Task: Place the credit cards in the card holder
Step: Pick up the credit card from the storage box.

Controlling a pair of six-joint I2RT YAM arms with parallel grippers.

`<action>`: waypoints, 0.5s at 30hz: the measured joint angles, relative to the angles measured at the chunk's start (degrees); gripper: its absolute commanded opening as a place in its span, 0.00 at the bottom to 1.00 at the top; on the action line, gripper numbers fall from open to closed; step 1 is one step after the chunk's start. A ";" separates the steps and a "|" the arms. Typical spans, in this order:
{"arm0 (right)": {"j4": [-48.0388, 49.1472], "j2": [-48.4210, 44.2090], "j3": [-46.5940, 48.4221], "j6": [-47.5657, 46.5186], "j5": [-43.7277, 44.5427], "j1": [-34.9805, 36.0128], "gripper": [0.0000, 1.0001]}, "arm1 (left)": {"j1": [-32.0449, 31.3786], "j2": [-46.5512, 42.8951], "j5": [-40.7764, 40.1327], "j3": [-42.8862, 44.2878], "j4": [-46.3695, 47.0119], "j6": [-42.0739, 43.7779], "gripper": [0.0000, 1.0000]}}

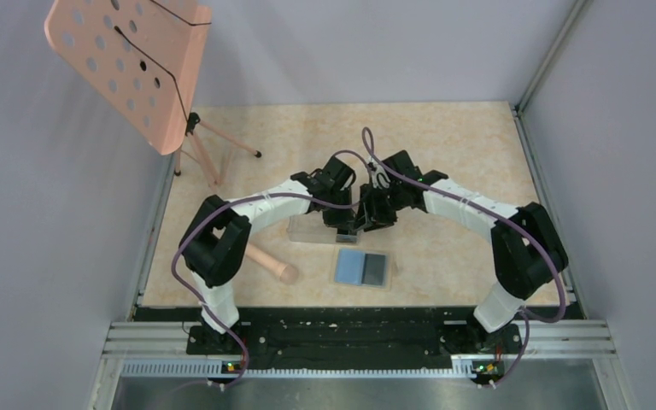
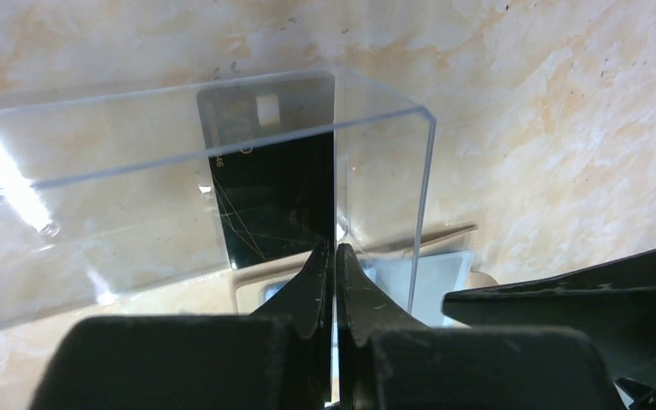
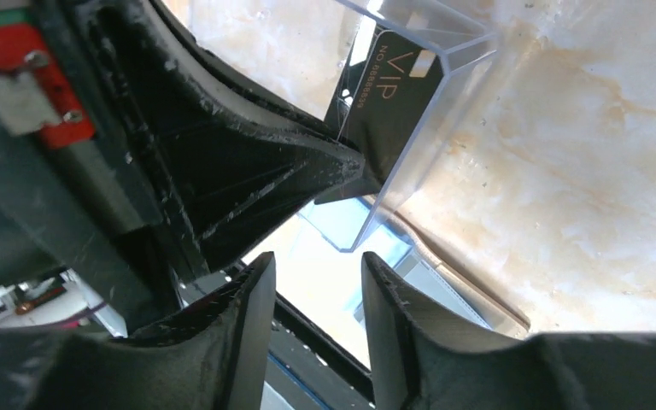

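Two hands meet over a clear box (image 2: 384, 188) at the middle of the surface (image 1: 461, 154). The left hand (image 2: 335, 256) has its fingers pressed together, their tips at the lower corner of a dark credit card (image 2: 265, 179) that lies flat inside the box, against its end wall; whether that corner sits between the tips I cannot tell. The right hand (image 3: 316, 260) hangs just beside it at 3 o'clock, fingers spread a little, with nothing between them. The card holder (image 1: 362, 268) lies open and flat at 5 o'clock from the box, apart from it, one half blue-grey and the other darker. A wooden rod (image 1: 272, 263) lies at 8 o'clock.
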 measured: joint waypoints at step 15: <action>-0.87 -17.64 -3.43 -0.76 -7.87 -11.13 0.74 | 0.22 -30.71 -2.93 -13.16 5.03 -0.66 0.00</action>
